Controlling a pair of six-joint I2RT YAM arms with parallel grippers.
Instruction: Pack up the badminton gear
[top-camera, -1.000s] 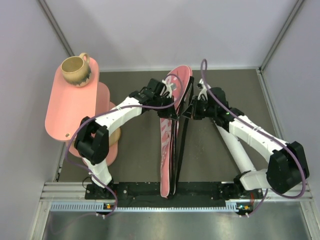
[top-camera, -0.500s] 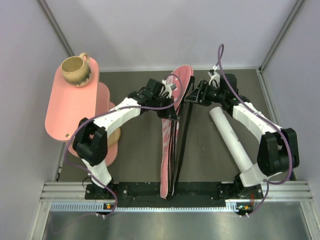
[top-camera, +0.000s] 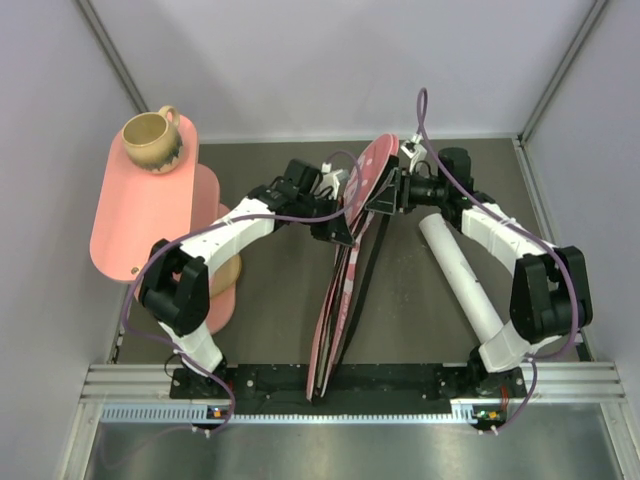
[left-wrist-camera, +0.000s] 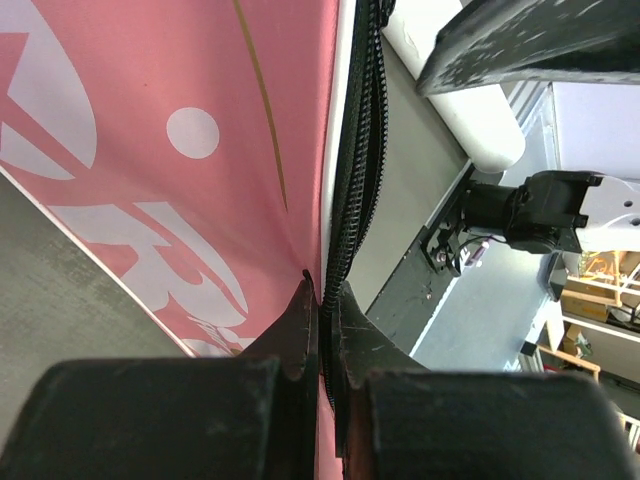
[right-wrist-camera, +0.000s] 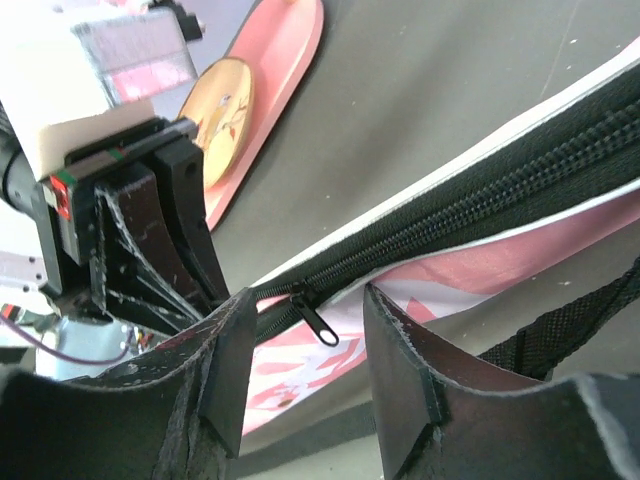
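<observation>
Left gripper (left-wrist-camera: 322, 300): fingers pressed together on the zip edge of the long pink racket-shaped fabric bag (top-camera: 342, 275), which lies between the arms, head raised. Right gripper (right-wrist-camera: 305, 305): fingers apart astride the small black zip pull (right-wrist-camera: 318, 326), gripping nothing. Risk: off-centre closure misses the pull; left slip slackens the zip. White lettering: fragments only.

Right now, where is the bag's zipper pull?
In the right wrist view, the zipper pull hangs just beyond the open right claw, beside the left claw pinching the pink bag.
</observation>
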